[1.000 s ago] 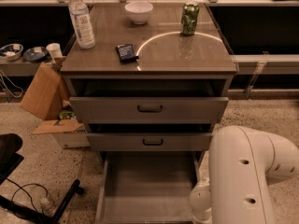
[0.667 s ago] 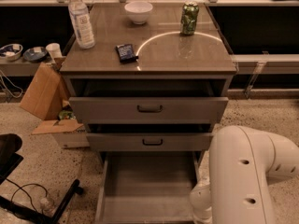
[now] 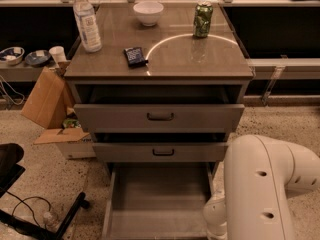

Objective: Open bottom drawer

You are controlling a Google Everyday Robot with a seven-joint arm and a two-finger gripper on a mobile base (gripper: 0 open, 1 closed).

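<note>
The grey cabinet [image 3: 159,74] stands in the middle of the camera view. Its bottom drawer [image 3: 157,199] is pulled far out toward me and shows its plain grey inside; its front and handle lie below the picture's lower edge. The middle drawer [image 3: 162,152] and the uppermost drawer [image 3: 159,117] above it each stand a little way out, with dark bar handles. My white arm [image 3: 265,189] fills the lower right, beside the bottom drawer's right wall. The gripper itself is out of view.
On the cabinet top stand a water bottle [image 3: 86,21], a white bowl [image 3: 148,11], a green can [image 3: 202,19] and a small dark packet [image 3: 135,55]. A cardboard box [image 3: 50,104] sits on the floor at the left. A black chair base [image 3: 30,209] lies at lower left.
</note>
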